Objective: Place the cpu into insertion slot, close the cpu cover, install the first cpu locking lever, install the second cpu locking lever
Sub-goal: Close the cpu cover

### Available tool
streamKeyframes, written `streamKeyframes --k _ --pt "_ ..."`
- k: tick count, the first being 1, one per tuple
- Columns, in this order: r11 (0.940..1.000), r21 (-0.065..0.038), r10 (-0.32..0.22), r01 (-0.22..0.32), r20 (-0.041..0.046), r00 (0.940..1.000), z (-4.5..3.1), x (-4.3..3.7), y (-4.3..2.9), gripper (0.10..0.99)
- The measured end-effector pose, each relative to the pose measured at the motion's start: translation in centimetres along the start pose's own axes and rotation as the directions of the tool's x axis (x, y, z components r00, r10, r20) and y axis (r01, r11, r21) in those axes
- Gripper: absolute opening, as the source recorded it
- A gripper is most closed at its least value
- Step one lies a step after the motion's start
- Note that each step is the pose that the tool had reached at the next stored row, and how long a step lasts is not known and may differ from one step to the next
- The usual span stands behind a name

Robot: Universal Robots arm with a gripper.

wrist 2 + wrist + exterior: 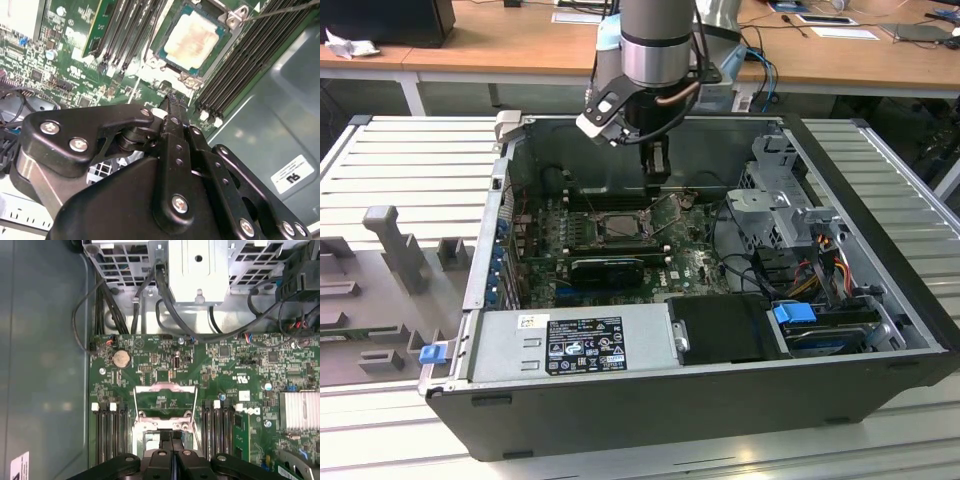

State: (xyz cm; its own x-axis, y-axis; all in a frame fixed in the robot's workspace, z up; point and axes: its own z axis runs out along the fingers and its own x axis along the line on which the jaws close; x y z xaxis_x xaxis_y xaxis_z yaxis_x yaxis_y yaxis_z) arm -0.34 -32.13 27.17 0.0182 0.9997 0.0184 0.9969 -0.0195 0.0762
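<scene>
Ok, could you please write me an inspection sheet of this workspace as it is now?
Surface: slatted metal table, with an open computer case on it.
Job's things: cpu lies in the insertion slot; cpu cover is swung open, not over the cpu.
Clutter: grey fixture blocks on the table, at the exterior view's left.
Grippers: tool shut, close by the insertion slot, nothing seen in it.
Cables: black cables by the drive cage.
Surroundings: wooden desks behind.
</scene>
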Motion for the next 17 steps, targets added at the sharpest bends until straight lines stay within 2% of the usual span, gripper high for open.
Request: streamKeyframes --k 12,17 --pt "1.0000 0.002 0.000 0.000 0.0000 1.0000 0.17 0.04 2.13 0.106" --pt "1.0000 0.003 0.000 0.000 0.0001 1.0000 0.20 0.04 2.31 0.106"
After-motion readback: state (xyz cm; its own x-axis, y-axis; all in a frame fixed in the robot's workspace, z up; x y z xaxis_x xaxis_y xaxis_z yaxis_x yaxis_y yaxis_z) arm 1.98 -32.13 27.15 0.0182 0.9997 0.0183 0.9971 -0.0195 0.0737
